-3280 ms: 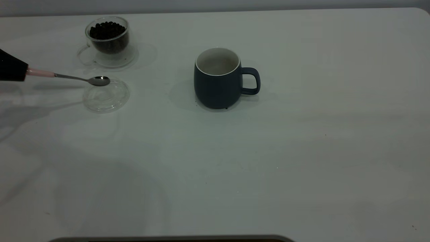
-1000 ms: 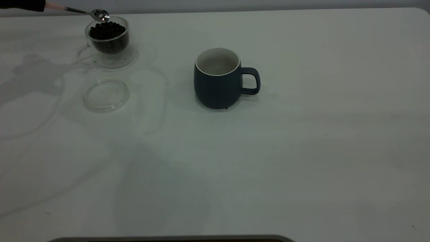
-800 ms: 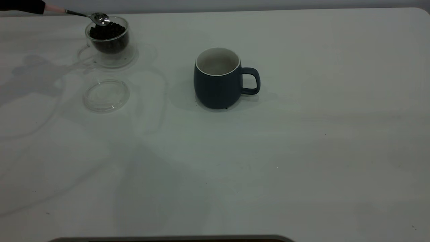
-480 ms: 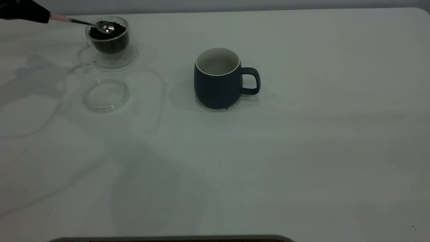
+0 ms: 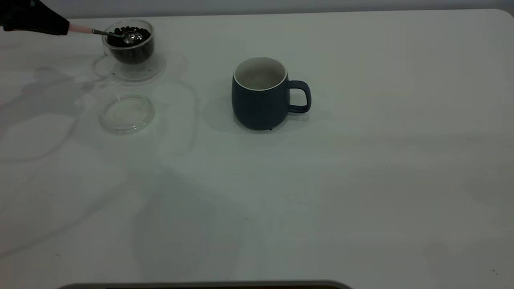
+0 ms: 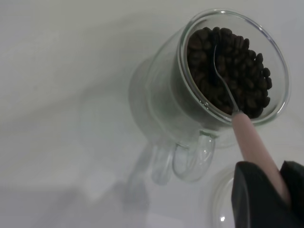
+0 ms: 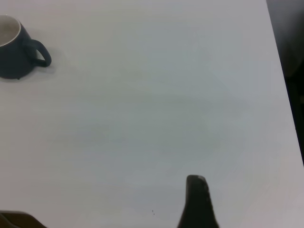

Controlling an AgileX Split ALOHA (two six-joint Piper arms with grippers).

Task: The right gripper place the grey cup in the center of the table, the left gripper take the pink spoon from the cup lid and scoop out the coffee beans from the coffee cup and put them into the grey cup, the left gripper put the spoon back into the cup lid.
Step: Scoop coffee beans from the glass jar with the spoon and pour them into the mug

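**Spoon bowl down among the beans**

Nearest, the white table (image 5: 321, 192) carries only a few tiny dark specks. The right gripper (image 7: 198, 202) shows only in the right wrist view, as one dark finger tip above bare tabletop well to the right of the mug — whether its fingers are open or closed cannot be told.

Further back, near the centre, the grey cup (image 5: 260, 93) stands upright, loop handle pointing right, white interior showing. To the left lies the cup lid (image 5: 127, 113), flat on the table, nothing on it.

Farthest, at the far left, the coffee cup (image 5: 128, 42) sits on the table, filled with coffee beans (image 6: 230, 71). The left gripper (image 5: 64, 29) reaches in from the left edge, fingers closed on the pale handle of the pink spoon (image 6: 251, 137) — its metal bowl rests in the beans. No lettering or brand marks are readable anywhere.
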